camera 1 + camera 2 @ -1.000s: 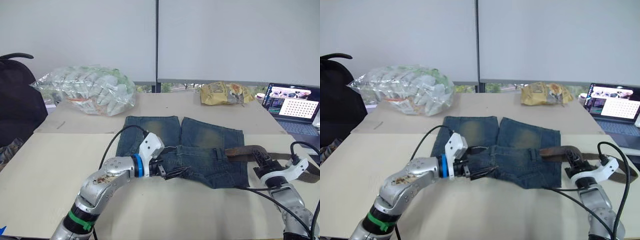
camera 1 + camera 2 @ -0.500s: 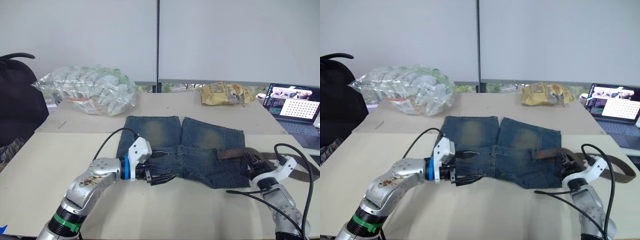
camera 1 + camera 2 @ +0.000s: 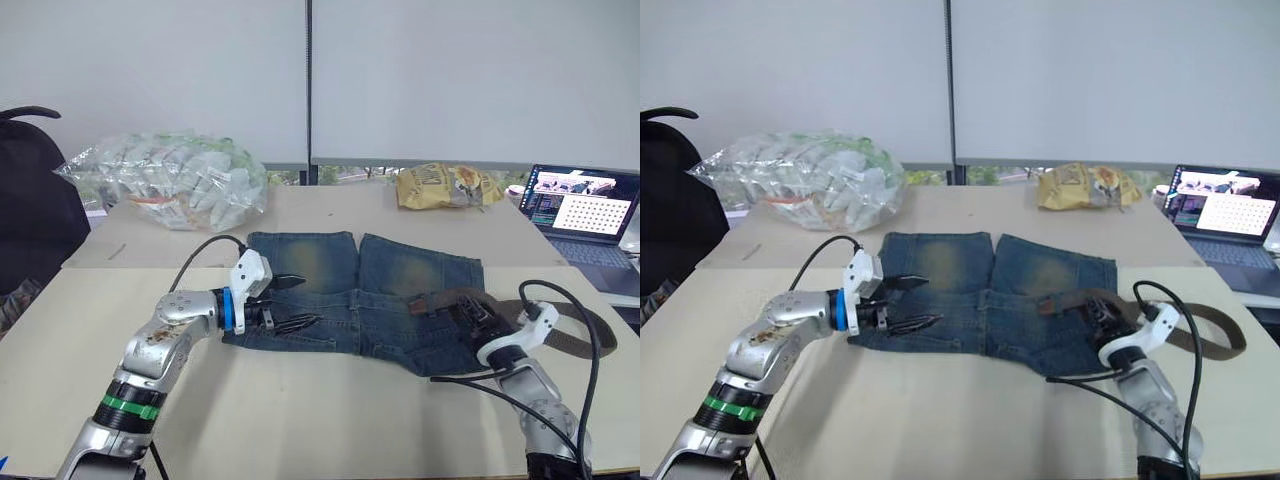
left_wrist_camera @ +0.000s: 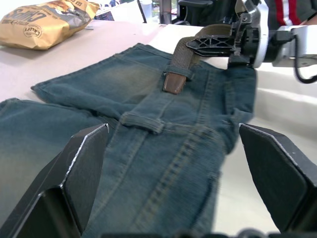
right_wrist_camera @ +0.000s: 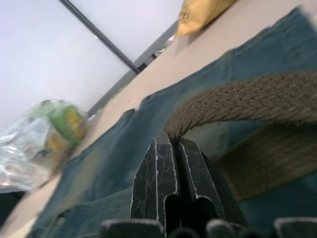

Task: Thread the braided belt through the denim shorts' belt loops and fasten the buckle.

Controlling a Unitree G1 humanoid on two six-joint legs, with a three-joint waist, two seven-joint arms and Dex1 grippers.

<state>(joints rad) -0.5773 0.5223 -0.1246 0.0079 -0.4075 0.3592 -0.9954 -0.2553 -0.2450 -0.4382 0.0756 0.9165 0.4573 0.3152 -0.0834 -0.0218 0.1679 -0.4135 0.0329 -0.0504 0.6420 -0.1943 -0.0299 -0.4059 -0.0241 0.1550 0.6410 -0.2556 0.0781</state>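
The denim shorts (image 3: pixel 330 265) lie flat on the table, waistband toward me. The braided belt (image 3: pixel 440 297) lies along the right part of the waistband, and its brown tip (image 4: pixel 172 84) pokes out through a belt loop (image 4: pixel 142 122). The rest of the belt curls off past the shorts to the right (image 3: pixel 585 335). I cannot make out the buckle. My right gripper (image 3: pixel 470 312) is shut on the belt at the shorts' right hip, its fingers (image 5: pixel 173 183) pinching the braid. Over the shorts' left edge, my left gripper (image 3: pixel 295 302) is open and holds nothing.
A clear bag of packets (image 3: pixel 165 180) sits at the back left and a yellow snack bag (image 3: pixel 445 187) at the back middle. An open laptop (image 3: pixel 580 205) stands at the right edge, a black chair (image 3: pixel 30 200) at the far left. Bare table (image 3: pixel 300 400) lies in front of the shorts.
My left gripper stayed open and moved left to the shorts' edge. My right gripper moved left, carrying the belt tip further along the waistband. The camera shifted slightly.
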